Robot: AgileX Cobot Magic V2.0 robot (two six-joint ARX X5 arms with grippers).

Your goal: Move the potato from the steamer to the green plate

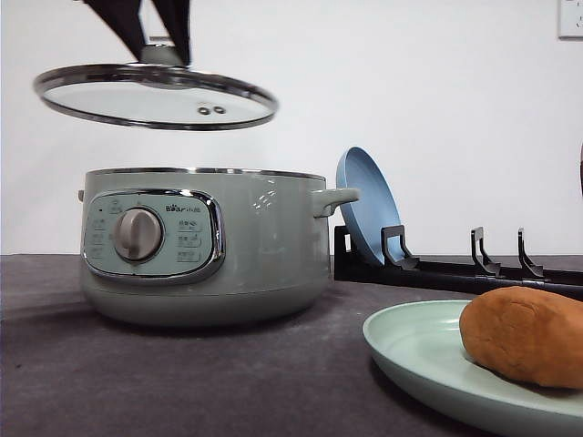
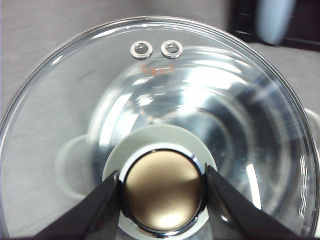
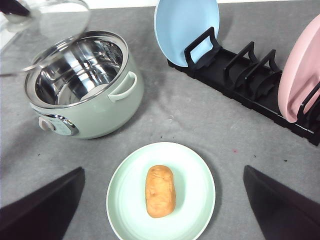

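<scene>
The potato (image 3: 160, 191) lies on the green plate (image 3: 195, 186), orange-brown and lengthwise near the plate's middle; the front view has the potato (image 1: 524, 335) and plate (image 1: 414, 350) at the lower right. My right gripper (image 3: 162, 169) hangs open high above them, fingers spread wide. The steamer (image 1: 264, 246) stands uncovered, and its steel bowl (image 3: 75, 70) looks empty. My left gripper (image 1: 164, 55) is shut on the knob (image 2: 162, 190) of the glass lid (image 1: 155, 96), which it holds tilted above the pot.
A black dish rack (image 3: 240, 75) stands behind the plate, with a blue plate (image 3: 185, 30) at its left end and a pink plate (image 3: 300, 70) at the other. Grey table (image 3: 200, 120) lies between pot, rack and plate.
</scene>
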